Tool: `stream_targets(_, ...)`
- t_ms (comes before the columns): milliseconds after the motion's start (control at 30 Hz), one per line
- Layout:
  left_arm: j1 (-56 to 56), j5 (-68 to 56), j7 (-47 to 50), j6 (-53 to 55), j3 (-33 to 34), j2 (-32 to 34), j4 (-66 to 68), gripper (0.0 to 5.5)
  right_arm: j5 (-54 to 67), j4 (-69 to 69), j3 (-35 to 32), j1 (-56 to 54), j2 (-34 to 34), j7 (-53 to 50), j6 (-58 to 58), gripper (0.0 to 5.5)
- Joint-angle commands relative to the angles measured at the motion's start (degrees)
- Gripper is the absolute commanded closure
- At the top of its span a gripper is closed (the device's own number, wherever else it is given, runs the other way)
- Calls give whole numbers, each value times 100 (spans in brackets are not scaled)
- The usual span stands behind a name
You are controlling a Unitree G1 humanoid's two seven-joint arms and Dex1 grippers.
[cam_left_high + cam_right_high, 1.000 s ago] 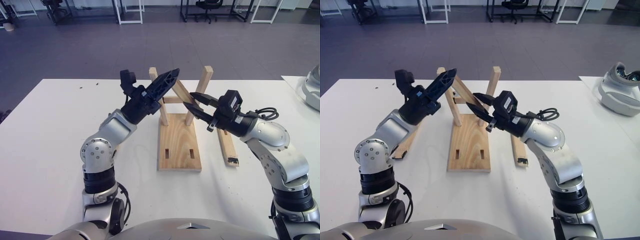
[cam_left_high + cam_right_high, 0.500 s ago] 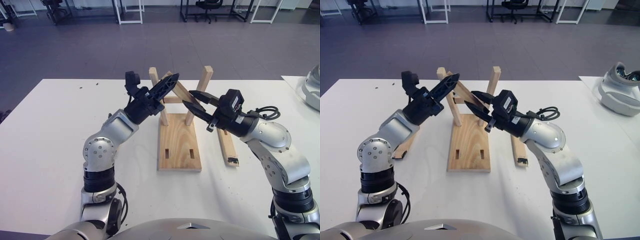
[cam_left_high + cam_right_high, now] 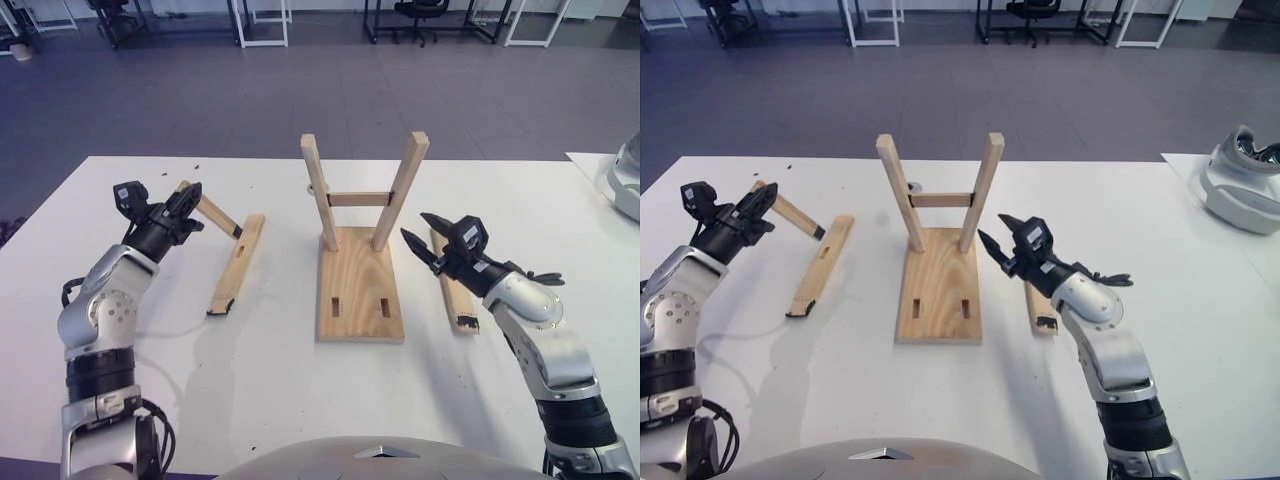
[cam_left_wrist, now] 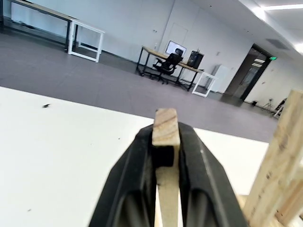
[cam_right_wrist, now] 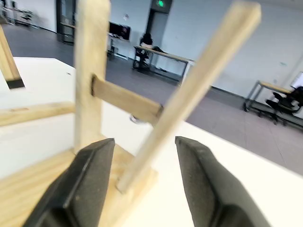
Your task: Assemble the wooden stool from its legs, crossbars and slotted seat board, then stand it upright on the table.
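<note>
The slotted seat board (image 3: 360, 290) lies flat at the table's middle. Two legs (image 3: 318, 195) stand slanted in its far slots, joined by a crossbar (image 3: 358, 199). At the far left, my left gripper (image 3: 188, 207) is shut on a short wooden bar (image 3: 215, 213) with a dark end; the left wrist view has that wooden bar (image 4: 165, 124) clamped between the fingers (image 4: 135, 189). A loose leg (image 3: 238, 263) lies left of the board, another leg (image 3: 456, 292) to its right. My right gripper (image 3: 412, 225) hangs open just right of the standing legs, holding nothing, its fingers (image 5: 90, 179) partly spread.
A white headset (image 3: 1240, 180) rests at the table's far right edge. Small dark specks (image 3: 178, 172) lie on the white tabletop (image 3: 300, 400) at the back left. Behind the table is open floor with desks and chairs.
Both arms have drawn back from the standing legs. The left one swung far left, taking the wooden bar with it. The right gripper dropped lower and to the right, now open.
</note>
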Motion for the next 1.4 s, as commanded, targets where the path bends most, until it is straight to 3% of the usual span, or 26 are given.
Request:
stream_targets(33,6,288,-101,-177,40,-82,572,510,-129,593,-302,150,84,-212,-303,311)
stream_targets(767,209,555,97,240,239,-188,508,510,-286,737,-246,401,283,-179,-492,311)
stream_targets(1033,485,1312,347,245,-172,-92,227,510,-362,674,-195,432,205,-153,-478,311)
stream_targets(1300,1068,2409,-3,-275,-1343,18,476,510,-575,628,-89,381,148,-143,-513,311)
stream_targets(1400,1138,2540,-201,-503,-1488,92,783,510,-631,653,-40,354,129,-121,-535,311)
